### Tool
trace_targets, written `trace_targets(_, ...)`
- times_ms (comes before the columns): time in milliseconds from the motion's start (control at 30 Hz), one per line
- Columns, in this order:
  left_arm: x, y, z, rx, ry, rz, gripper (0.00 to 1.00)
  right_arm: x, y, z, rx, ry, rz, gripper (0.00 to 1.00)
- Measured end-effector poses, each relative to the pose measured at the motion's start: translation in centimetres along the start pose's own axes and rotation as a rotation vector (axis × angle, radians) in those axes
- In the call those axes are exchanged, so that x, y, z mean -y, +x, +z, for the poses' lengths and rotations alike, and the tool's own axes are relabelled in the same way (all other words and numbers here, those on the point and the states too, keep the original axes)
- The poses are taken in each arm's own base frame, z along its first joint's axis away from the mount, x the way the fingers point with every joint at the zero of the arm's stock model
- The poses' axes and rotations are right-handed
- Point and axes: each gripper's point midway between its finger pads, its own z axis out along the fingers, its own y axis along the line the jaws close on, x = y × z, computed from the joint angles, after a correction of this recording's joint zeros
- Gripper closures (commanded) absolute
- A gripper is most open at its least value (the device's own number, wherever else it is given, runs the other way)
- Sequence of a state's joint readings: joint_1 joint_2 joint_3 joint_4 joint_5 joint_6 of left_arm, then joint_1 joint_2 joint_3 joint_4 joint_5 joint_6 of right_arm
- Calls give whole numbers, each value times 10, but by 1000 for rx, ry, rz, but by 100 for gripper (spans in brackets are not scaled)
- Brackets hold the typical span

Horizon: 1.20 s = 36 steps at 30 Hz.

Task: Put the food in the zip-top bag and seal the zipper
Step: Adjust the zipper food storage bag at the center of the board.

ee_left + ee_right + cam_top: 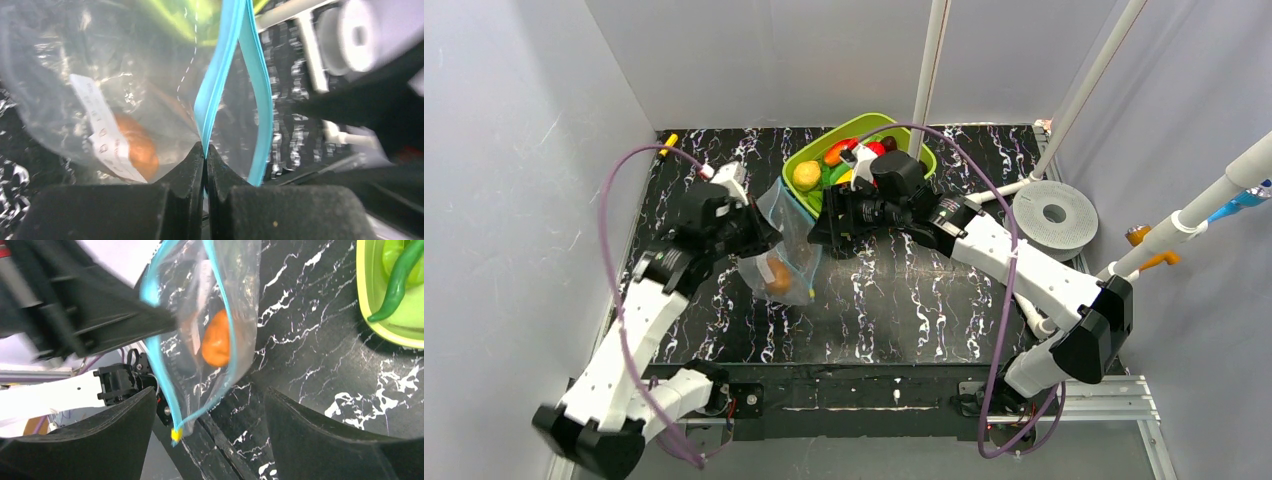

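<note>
Black marbled desk (904,300), one lime tray (819,143) beyond the right tool (210,407), which gapes empty; left tool (205,150) clamps the zipper (220,75) of one zip-top bag (75,60) holding one orange food (142,145).

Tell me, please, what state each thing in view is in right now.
zip-top bag: held up by one edge, mouth open.
zipper: unsealed, strips apart.
orange food: inside the bag.
other food: in the green tray.
left end effector: shut on the zipper.
right end effector: open, empty.
</note>
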<state>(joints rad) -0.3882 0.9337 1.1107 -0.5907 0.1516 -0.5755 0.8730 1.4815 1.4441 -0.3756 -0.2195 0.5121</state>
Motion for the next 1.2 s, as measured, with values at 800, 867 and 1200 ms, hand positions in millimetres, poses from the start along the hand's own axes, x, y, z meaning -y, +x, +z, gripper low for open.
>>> trace_targets(800, -41, -2, -23, 30, -216, 53, 100, 0, 7, -7, -10, 4, -44, 2)
trace_targets(867, -53, 13, -10, -27, -250, 43, 100, -7, 10, 2, -24, -16, -51, 3)
trace_targets(1200, -46, -17, -40, 53, -286, 95, 100, -26, 15, 35, -56, -27, -92, 3)
